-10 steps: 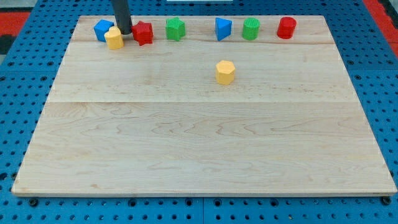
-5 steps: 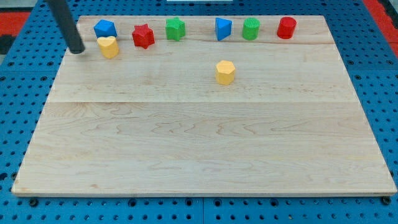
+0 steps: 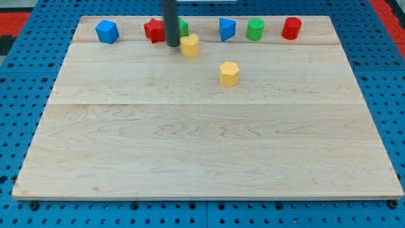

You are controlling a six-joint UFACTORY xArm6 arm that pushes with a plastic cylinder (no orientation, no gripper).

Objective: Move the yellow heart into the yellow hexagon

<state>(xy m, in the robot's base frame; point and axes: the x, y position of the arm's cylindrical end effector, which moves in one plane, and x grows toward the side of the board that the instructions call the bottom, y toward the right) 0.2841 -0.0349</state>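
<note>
The yellow heart (image 3: 189, 45) lies near the board's top, a little left of the middle. The yellow hexagon (image 3: 229, 73) sits below and to the right of it, apart from it by about one block width. My tip (image 3: 172, 44) rests on the board just left of the heart, touching or nearly touching it. The rod rises in front of the gap between the red star (image 3: 154, 30) and the green block (image 3: 182, 28).
Along the top edge stand a blue block (image 3: 107, 31), the red star, the green block partly hidden by the rod, a blue block (image 3: 226, 29), a green cylinder (image 3: 255, 29) and a red cylinder (image 3: 291, 28). The wooden board (image 3: 202, 139) lies on a blue pegboard.
My tip swung from the far left to the right along the top row. The yellow heart slid right, from beside the blue block to near the hexagon. The red star shifted slightly.
</note>
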